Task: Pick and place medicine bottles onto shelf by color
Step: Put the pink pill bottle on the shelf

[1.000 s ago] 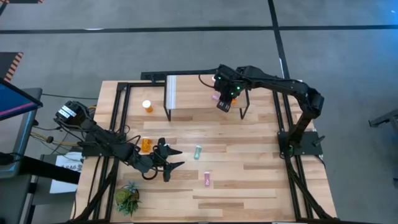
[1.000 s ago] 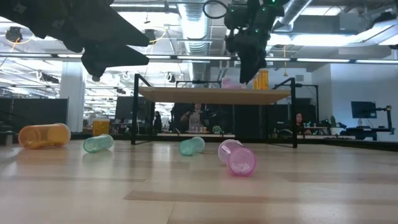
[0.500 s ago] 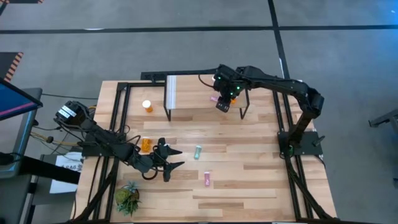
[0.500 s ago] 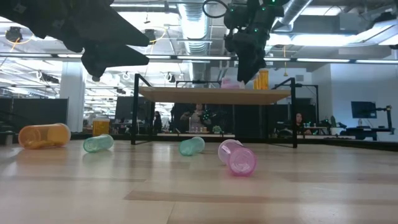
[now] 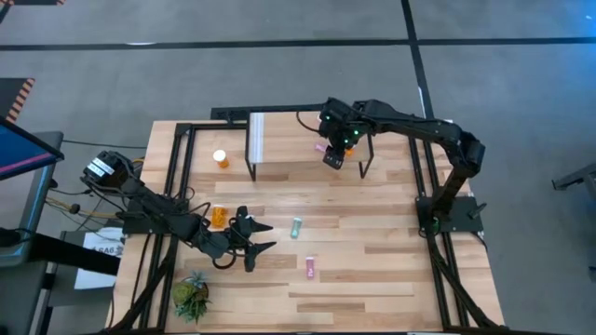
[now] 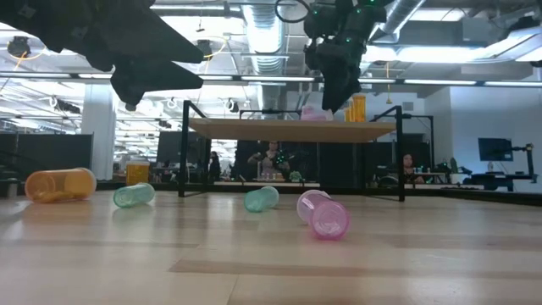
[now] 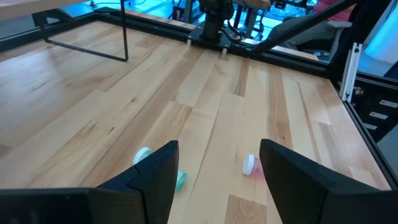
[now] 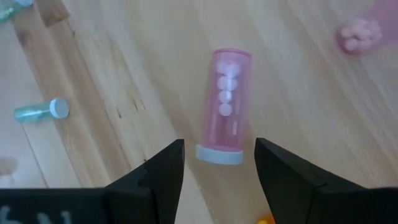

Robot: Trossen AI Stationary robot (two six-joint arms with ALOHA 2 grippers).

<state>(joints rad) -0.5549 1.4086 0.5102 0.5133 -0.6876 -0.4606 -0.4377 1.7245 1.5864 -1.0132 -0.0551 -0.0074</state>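
Above the shelf (image 5: 307, 149), at its right part: right gripper (image 5: 335, 154), fingers spread, nothing clamped between them. Directly below in the right wrist view: one pink bottle (image 8: 227, 106) lying on its side on the shelf top, white cap toward the fingers, free of both. Beside it on the shelf, seen in the low view: an upright orange bottle (image 6: 356, 108) next to the pink one (image 6: 313, 112). Pale translucent panel (image 5: 256, 138) at the shelf's left end.

On the table (image 5: 372, 270), left part, near the front: left gripper (image 5: 258, 238), held above the surface, fingers apart, empty. Just behind that arm: a wide orange bottle (image 5: 218, 217) on its side. Near the back left, beside the shelf: another orange bottle (image 5: 221, 159), white cap visible from above. At table centre: a teal-green bottle (image 5: 296, 226) lying down. Closer to the front edge: a second pink bottle (image 5: 310, 268), also lying down. In the low view, a further teal-green bottle (image 6: 134, 196) next to the wide orange one. At the front left corner: small green spiky plant (image 5: 190, 296).
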